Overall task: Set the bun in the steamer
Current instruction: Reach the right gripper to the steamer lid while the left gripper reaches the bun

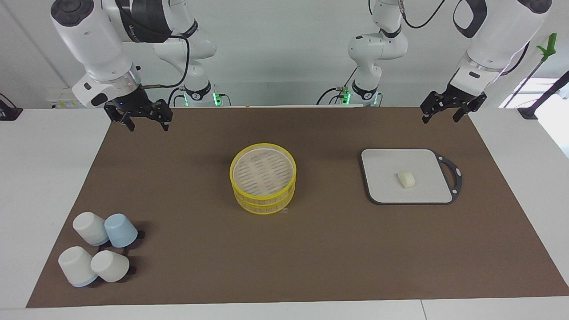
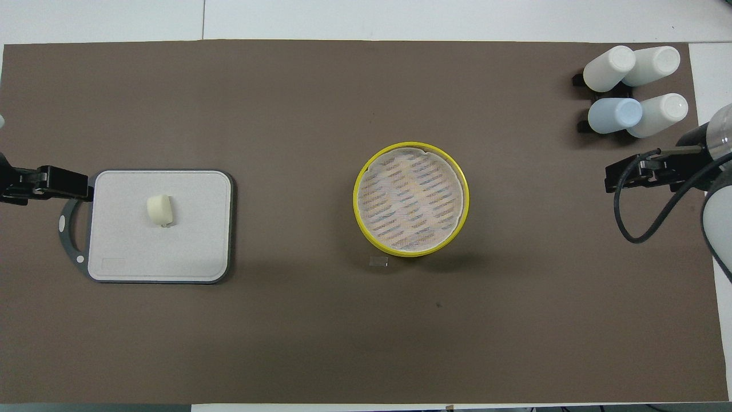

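On the tray, bun (image 1: 406, 179): a small cream lump lying near the middle of the grey tray (image 1: 382, 186), toward the left arm's end of the table (image 1: 311, 258); nothing touches it.
Tray: flat, black handle pointing toward the left arm's end of the table.
Steamer (image 1: 263, 178): two stacked yellow-rimmed tiers at mid-table, well apart from the tray; top open, slotted base with a pale liner showing, nothing inside.
Left pincer (image 1: 447, 114): fingers spread, hanging in the air over the left arm's end of the mat, above the tray's handle end; not yet at the bun.
Right pincer (image 1: 144, 121): fingers spread, waiting over the mat's edge at the right arm's end.
Cups (image 1: 100, 253): four upturned, clustered at the right arm's end, farther from the robots than the steamer; out of the way.
Step in hand: by my reading, nothing is begun; the left arm is the natural one to fetch.
Doing it well: come straight down, straddle the bun's narrow width, close gently so the soft dough is not crushed, lift clear of the yellow rim, release low over the liner's centre.
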Available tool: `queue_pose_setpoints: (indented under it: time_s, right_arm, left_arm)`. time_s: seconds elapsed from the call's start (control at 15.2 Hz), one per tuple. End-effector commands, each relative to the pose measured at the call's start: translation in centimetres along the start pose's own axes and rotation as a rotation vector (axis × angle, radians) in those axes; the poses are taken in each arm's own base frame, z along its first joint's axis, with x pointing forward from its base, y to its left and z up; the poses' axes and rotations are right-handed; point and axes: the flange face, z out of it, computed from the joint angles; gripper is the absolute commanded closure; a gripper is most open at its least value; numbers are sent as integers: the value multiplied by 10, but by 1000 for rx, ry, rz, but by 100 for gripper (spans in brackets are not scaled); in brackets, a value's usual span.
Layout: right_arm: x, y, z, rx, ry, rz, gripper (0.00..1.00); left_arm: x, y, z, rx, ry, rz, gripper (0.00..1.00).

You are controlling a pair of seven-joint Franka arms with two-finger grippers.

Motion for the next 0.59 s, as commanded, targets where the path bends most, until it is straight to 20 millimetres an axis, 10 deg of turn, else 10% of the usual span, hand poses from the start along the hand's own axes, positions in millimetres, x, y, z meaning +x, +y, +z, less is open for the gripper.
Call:
queue_pose_setpoints:
  time_s: [0.0, 0.26, 0.53]
  right_arm:
    - [2, 1, -2, -10, 8, -12, 0]
    - [1, -4, -1, -7, 14, -44, 0]
    - [-1, -101, -8, 16, 32, -120, 0]
  left_arm:
    - [2, 1, -6, -16, -2, -5, 0]
    - [2, 3, -4, -16, -2, -3, 0]
    - [3, -1, 10, -16, 16, -12, 0]
